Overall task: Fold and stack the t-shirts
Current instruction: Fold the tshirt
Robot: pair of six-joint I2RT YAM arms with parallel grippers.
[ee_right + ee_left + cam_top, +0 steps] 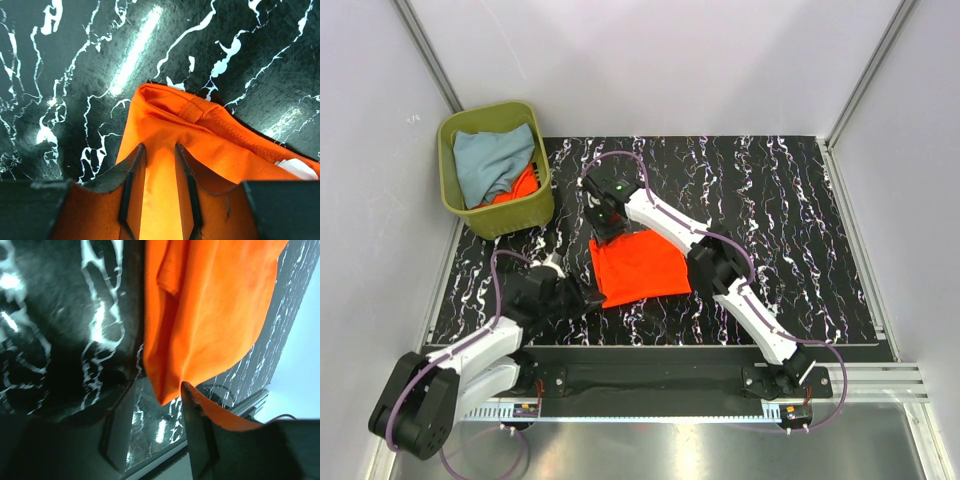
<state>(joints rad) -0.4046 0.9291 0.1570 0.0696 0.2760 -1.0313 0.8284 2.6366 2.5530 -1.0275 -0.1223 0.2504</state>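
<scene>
Right jaws open over orange t-shirt (640,265), its long side left-right; left jaws' grip cannot be told

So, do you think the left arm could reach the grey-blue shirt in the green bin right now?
Probably yes: the bin stands on that arm's side, and the grey-blue shirt lies on top, uncovered. The left gripper is open at a corner of the orange shirt.

**T-shirts:** three in all.
- Orange, two: spread orange t-shirt (638,265), just left of the table's middle; binned orange t-shirt (523,185), far left corner.
- Pale, one: grey-blue t-shirt (492,160), same far left corner.

**Olive-green bin** (515,215): one.
**Black marbled table** (800,230): one.
**Robot arms:** two, left arm (485,345) and right arm (720,270), at the near edge.
</scene>
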